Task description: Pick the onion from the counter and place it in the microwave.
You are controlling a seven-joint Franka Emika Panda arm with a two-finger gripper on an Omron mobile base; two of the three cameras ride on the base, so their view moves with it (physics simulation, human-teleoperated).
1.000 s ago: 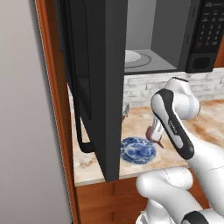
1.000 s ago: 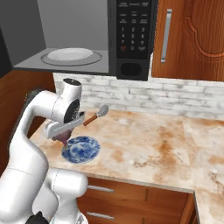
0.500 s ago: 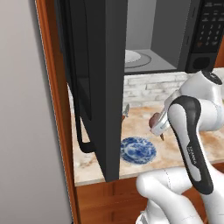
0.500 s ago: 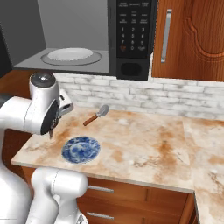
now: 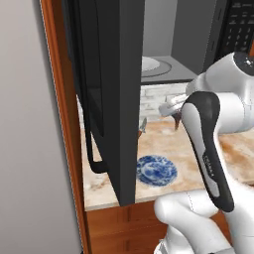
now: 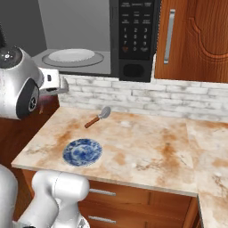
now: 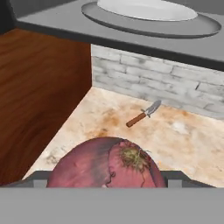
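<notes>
The reddish-purple onion [image 7: 109,164] sits big at the bottom of the hand view, with my gripper [image 7: 109,176] shut on it; grey fingers [image 7: 40,177] show on either side. The hand [image 6: 53,84] hangs above the left end of the beige marbled counter [image 6: 147,147], just below the microwave's floor. The black microwave [image 6: 136,26] stands open, its tall dark door [image 5: 111,89] swung out to the left. Its white turntable plate [image 6: 71,54] lies on the grey interior floor, above and ahead of the onion [image 7: 146,8].
A blue-and-white patterned plate [image 6: 82,152] lies near the counter's front edge. A knife with a wooden handle [image 6: 99,116] rests by the brick backsplash [image 7: 175,94]. A wooden side panel [image 7: 39,96] bounds the counter on the left. Wooden cabinets [image 6: 196,40] stand to the microwave's right.
The arm has lifted from low over the counter beside the blue plate up to just under the microwave opening, carrying the onion.
</notes>
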